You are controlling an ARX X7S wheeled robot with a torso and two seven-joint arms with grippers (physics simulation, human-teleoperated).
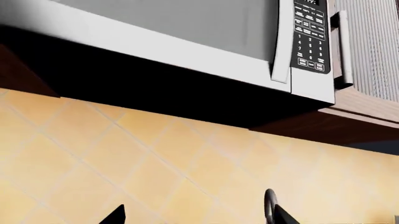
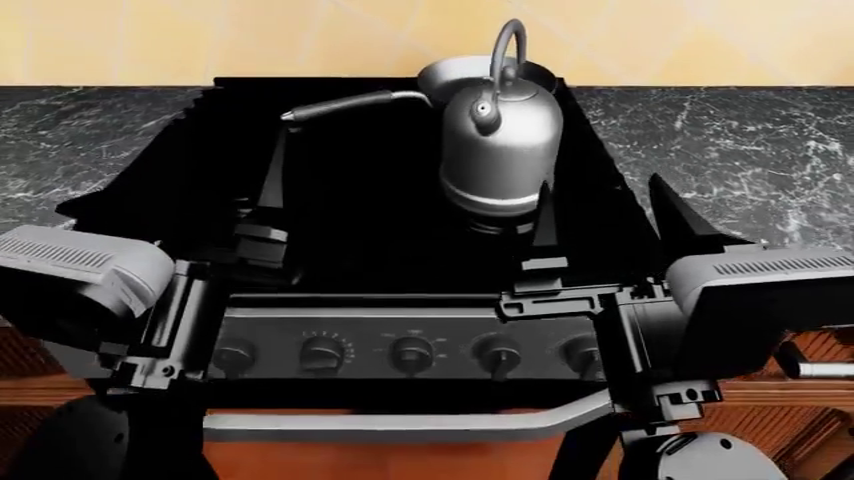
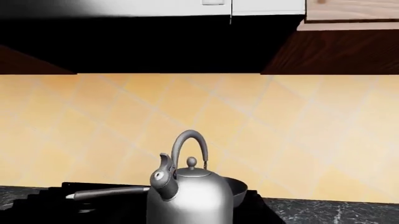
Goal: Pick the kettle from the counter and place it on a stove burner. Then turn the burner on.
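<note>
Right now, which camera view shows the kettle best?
The head view: the kettle shows whole from above, standing on the stove top in front of a frying pan. The right wrist view shows its handle, lid and spout, with the base cut off. The left wrist view shows only a sliver of the handle.

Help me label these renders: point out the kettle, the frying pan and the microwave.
kettle (image 2: 501,150): head view, on its domed body.
frying pan (image 2: 350,103): head view, on its long handle.
microwave (image 1: 187,28): left wrist view, on its door.

Both arms end in pale grey boxy housings with slotted vents, joined to black angular brackets.
</note>
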